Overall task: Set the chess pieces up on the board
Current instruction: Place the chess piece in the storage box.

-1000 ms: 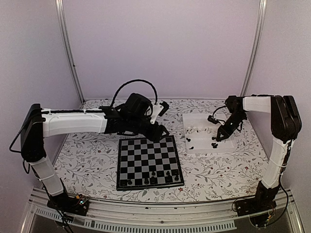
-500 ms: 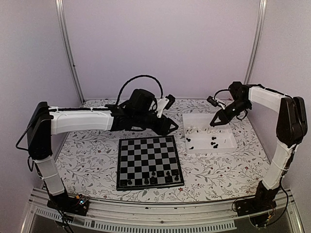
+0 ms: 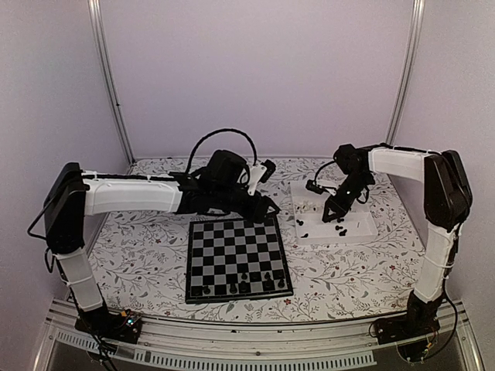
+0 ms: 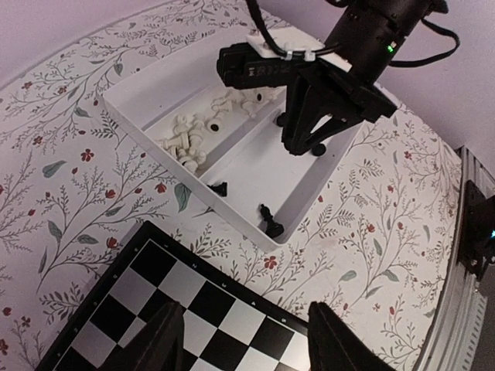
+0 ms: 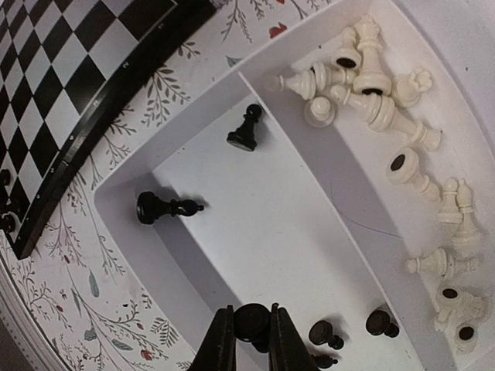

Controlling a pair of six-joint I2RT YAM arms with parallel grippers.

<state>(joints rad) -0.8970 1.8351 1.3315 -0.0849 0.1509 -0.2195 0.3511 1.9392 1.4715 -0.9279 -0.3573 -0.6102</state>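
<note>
Pieces like these are looking light, rigid and smooth, with narrow stems over round bases. By my judgement they are apt to tip, roll or squirt out of a crooked pinch. A square hold across the stem, just under the head, is looking safest, and little force is needed.

The right gripper (image 5: 251, 312) is hanging low over the white tray (image 5: 116, 202), its jaws pressed together on a black piece (image 5: 251, 325) in the compartment that holds the dark men. The left gripper (image 4: 244, 328) is hovering above the far right corner of the chessboard (image 4: 139, 294), jaws apart with nothing between them.

Most of the set is lying in the tray. The white pieces (image 5: 371, 85) are heaped on one side of the divider (image 5: 309, 147). On the other side a black pawn (image 5: 244, 130) and a taller black man (image 5: 166, 207) are lying on their sides.

Only the right wrist view is showing the pinch itself and which compartment it is in; from above, those fingertips are too small to read. Only the overhead view is showing all of the few black pieces (image 3: 255, 278) standing on the board's near rows. The left wrist view is showing its own empty fingers and the other gripper from outside, close over the tray floor.
</note>
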